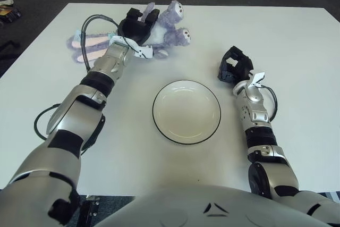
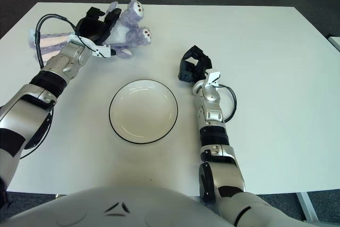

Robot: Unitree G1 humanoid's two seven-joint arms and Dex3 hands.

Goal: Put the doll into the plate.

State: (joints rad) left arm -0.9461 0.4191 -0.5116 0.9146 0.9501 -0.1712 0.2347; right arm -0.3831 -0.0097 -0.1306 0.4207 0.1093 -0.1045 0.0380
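Purple doll (image 1: 169, 27) under open left robot hand (image 1: 136, 27) (right robot hand (image 1: 234, 66) curled, idle), bare table (image 1: 297, 46) toward plate (image 1: 186, 111).

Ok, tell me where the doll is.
The doll lies at the table's far left, beyond the plate, with the left hand on top of it.

Two head-mounted views, side by side, looking forward and steeply down onto a white table (image 1: 297, 51) from close above. Nearly identical scenes, shifted sideways between them: plate (image 1: 186, 111) near centre in the left eye view, further left in the right eye view. Robot's own arms and chest along the bottom edge in both.
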